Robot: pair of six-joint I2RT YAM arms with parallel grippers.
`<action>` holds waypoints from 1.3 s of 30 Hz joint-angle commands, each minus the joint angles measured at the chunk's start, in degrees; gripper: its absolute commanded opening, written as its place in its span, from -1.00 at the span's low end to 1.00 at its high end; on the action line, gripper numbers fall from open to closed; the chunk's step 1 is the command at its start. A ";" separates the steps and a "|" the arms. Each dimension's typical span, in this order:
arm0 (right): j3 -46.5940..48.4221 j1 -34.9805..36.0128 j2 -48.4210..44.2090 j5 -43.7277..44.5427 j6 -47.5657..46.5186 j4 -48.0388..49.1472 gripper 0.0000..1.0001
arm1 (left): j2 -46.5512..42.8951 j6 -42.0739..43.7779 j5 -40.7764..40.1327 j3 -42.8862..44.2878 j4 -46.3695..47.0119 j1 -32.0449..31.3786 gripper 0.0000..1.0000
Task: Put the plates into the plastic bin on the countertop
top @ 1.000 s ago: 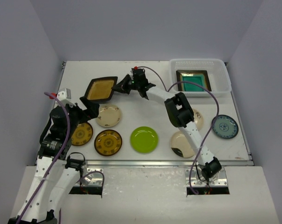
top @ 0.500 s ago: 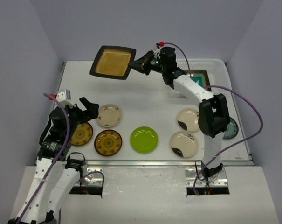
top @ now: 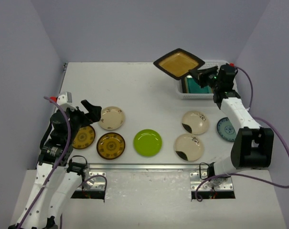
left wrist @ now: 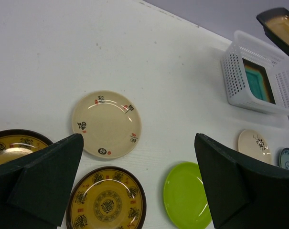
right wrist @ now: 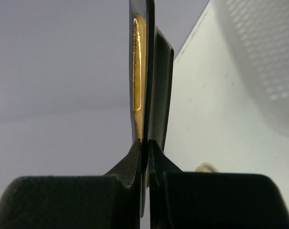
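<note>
My right gripper is shut on a corner of the amber square plate and holds it in the air over the left end of the plastic bin. The teal square plate lies in the bin. In the right wrist view the plate is edge-on between my shut fingers, with the gripper below it. My left gripper is open and empty above the cream plate with small marks. The left wrist view shows this gripper, that plate and the bin.
On the countertop lie two round brown-gold plates, a lime green plate, two cream plates with dark blotches and a blue-white plate. A metal rail runs along the front edge.
My right arm has swung the amber plate up from the back left, across the table to the right, to over the bin. The left arm has not moved.
</note>
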 commanded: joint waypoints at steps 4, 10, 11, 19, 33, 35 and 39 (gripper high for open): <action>-7.15 -3.28 -8.30 18.40 6.28 7.35 -1.00 | -0.83 -0.01 -0.07 -0.05 2.03 -1.33 1.00; -10.50 -3.28 -8.45 33.53 8.36 6.16 -1.00 | -1.15 -0.10 -0.50 -0.05 1.88 -2.43 1.00; -10.65 -3.28 -8.29 35.38 8.56 6.15 -1.00 | -1.12 -0.10 -0.56 -0.05 1.88 -2.49 1.00; -5.95 -3.28 -2.11 39.66 5.48 6.22 -1.00 | -0.89 -0.10 -0.56 0.12 1.79 -2.75 1.00; -13.67 -2.52 -1.48 39.03 7.56 17.14 -1.00 | -0.51 -0.10 -0.50 0.12 1.62 -2.93 1.00; -14.07 -2.14 -0.94 39.35 8.36 17.28 -1.00 | -0.37 -0.10 -0.55 0.12 1.70 -2.94 1.00; -14.47 -2.16 0.74 38.82 9.86 17.83 -1.00 | -0.45 -0.10 -0.47 0.12 1.64 -3.11 1.00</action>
